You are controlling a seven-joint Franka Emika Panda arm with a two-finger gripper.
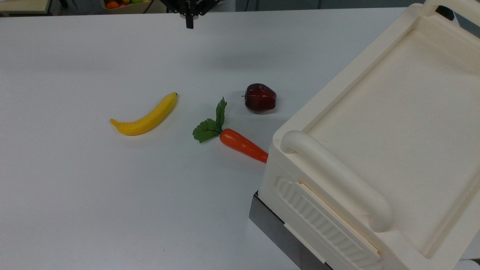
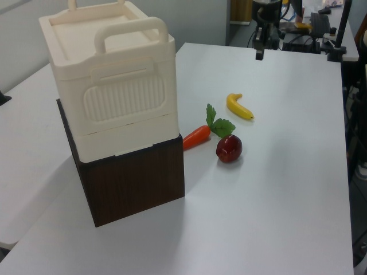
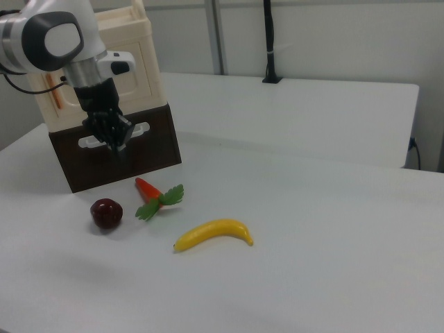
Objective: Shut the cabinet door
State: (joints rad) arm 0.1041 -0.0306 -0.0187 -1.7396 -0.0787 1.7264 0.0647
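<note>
Cream plastic toy cabinet (image 1: 337, 88) is standing well to the top view's right of the black two-finger gripper (image 1: 189, 24), jaws pinched together on nothing, its long flat cream cabinet door (image 3: 142, 73) apparently lying flush on the gripper-facing side.

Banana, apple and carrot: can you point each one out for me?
banana (image 1: 148, 118), top view, on the middle of its yellow body.
apple (image 1: 260, 97), top view, on its dark red skin.
carrot (image 1: 242, 145), top view, on the orange root, right of the leaves.
</note>
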